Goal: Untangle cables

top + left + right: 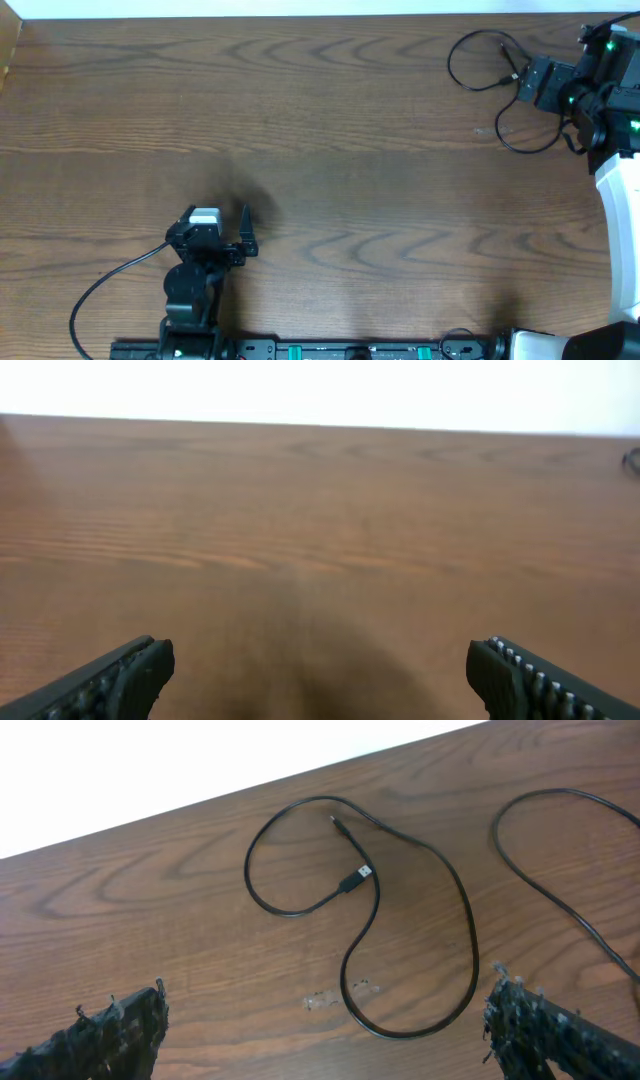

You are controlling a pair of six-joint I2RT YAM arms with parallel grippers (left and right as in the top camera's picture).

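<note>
Two thin black cables lie apart at the table's far right. One cable [452,62] forms a loop; in the right wrist view [262,898] it curls on itself and its USB plug [355,878] lies inside the loop. A second black cable [522,149] curves nearer the arm and shows at the right of the right wrist view [520,870]. No white cable is in view. My right gripper [520,82] [325,1040] is open and empty, high above the table. My left gripper [220,222] [320,675] is open and empty over bare wood at the near left.
The wooden table [330,150] ends at a white far edge [300,8]. A thin black cord [100,285] runs from the left arm's wrist. The right arm's white body [620,200] stands along the right edge. A small scuffed mark [335,996] shows on the wood.
</note>
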